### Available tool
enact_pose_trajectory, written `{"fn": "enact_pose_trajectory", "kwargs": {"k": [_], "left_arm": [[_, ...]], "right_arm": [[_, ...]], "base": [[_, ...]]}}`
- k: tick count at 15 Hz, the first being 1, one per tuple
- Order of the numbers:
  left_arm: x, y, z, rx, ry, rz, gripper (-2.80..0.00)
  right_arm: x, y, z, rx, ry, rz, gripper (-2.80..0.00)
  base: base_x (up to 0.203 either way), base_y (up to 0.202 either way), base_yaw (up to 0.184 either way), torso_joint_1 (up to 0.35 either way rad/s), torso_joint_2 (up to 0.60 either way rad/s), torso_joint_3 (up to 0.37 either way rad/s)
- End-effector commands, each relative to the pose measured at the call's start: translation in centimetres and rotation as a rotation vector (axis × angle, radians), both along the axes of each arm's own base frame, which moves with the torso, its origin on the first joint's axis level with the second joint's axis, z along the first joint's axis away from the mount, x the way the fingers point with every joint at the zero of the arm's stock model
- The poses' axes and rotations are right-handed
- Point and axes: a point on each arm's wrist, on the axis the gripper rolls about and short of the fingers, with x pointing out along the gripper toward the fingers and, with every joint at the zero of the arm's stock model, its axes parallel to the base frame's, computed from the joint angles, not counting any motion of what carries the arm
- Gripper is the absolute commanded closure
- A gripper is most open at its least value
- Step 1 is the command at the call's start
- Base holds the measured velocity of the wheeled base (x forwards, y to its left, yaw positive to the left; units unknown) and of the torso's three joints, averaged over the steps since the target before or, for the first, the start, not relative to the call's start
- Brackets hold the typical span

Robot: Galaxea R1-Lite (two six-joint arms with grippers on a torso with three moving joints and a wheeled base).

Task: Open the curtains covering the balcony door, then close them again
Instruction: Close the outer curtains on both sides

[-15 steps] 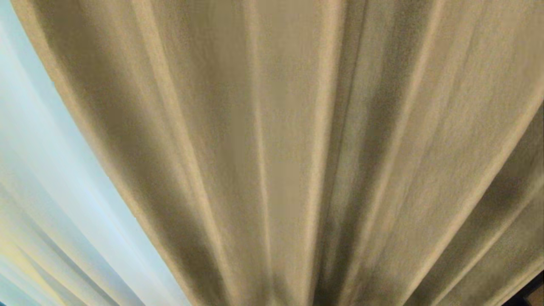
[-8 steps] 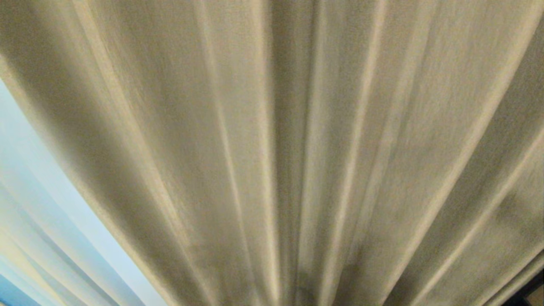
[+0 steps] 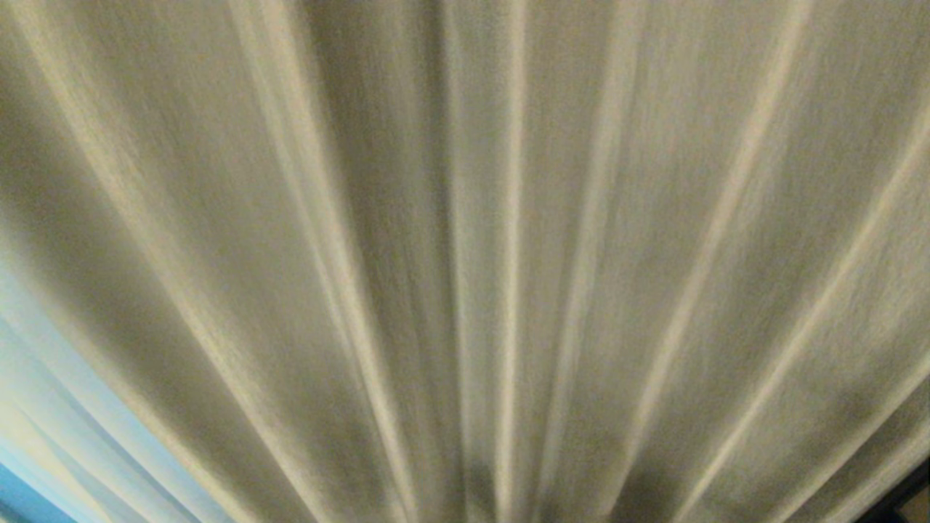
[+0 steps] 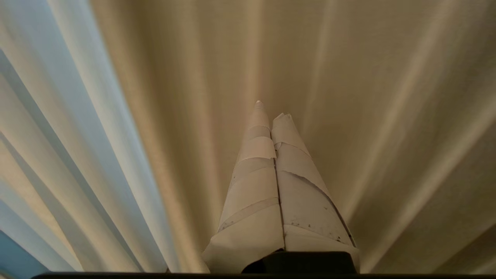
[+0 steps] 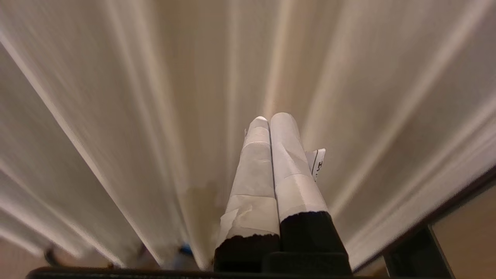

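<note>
Hanging: curtains (image 3: pixel 508 240), beige layer, filling the head view; pleats run lengthwise top to bottom, fanning outward toward the top.
Sheers (image 3: pixel 43 436) show only at the lower left edge. Left gripper (image 4: pixel 271 110) and right gripper (image 5: pixel 271 118), both taped, fingers pressed together and holding nothing, point at the beige fabric.
</note>
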Motion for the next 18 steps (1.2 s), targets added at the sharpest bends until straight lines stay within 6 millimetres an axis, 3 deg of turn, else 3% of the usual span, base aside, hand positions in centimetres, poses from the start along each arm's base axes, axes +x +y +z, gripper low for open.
{"fn": "enact_pose_trajectory", "kwargs": {"k": [1,18], "left_arm": [[0.00,0.00,0.01,-0.001,-0.001,0.001,0.00],[-0.01,0.00,0.02,-0.001,-0.002,0.001,0.00]], "right_arm": [[-1.04,0.01,-1.07,-0.017,-0.027,0.008,0.00],[-1.73,-0.01,-1.48,0.042,-0.091,0.005,0.00]], "base": [[0.000,0.000,0.000,0.000,0.00,0.000],[0.000,0.000,0.000,0.000,0.00,0.000]]}}
